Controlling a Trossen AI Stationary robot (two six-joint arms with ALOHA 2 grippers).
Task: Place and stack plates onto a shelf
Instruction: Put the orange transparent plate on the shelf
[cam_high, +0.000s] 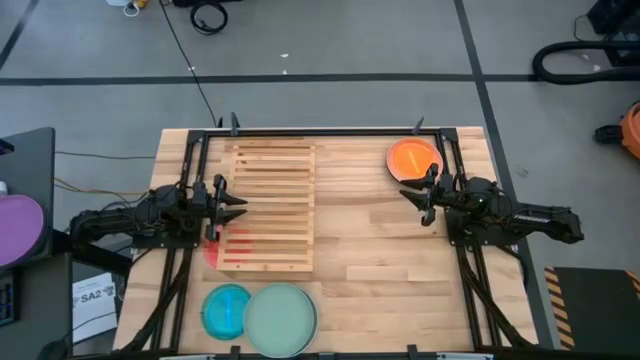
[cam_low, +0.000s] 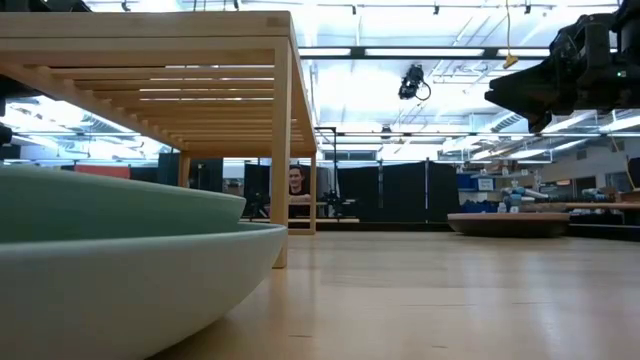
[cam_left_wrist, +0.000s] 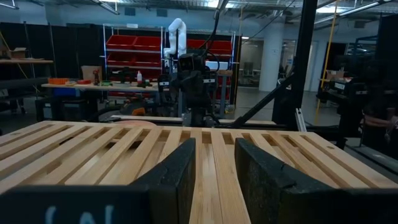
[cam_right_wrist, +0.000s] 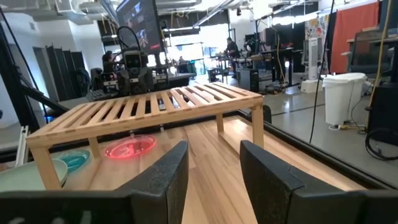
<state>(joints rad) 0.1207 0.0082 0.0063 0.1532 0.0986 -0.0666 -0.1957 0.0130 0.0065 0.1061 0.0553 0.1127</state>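
The light-wood slatted shelf (cam_high: 270, 207) stands on its legs left of the table's middle. A red plate (cam_right_wrist: 130, 147) lies on the table, partly under the shelf's near left corner. An orange plate (cam_high: 412, 158) lies at the far right. A blue plate (cam_high: 227, 310) and a larger mint-green plate (cam_high: 281, 318) lie side by side at the near edge. My left gripper (cam_high: 235, 208) hovers open at the shelf's left edge, level, above the slats (cam_left_wrist: 205, 146). My right gripper (cam_high: 412, 195) hovers open to the right of the shelf, near the orange plate, with nothing between its fingers.
A black frame rail (cam_high: 330, 131) runs along the table's far edge, and arm mounts stand at both sides. A purple disc (cam_high: 20, 225) lies on a side table to the left. Bare wood (cam_high: 390, 260) lies between the shelf and the right arm.
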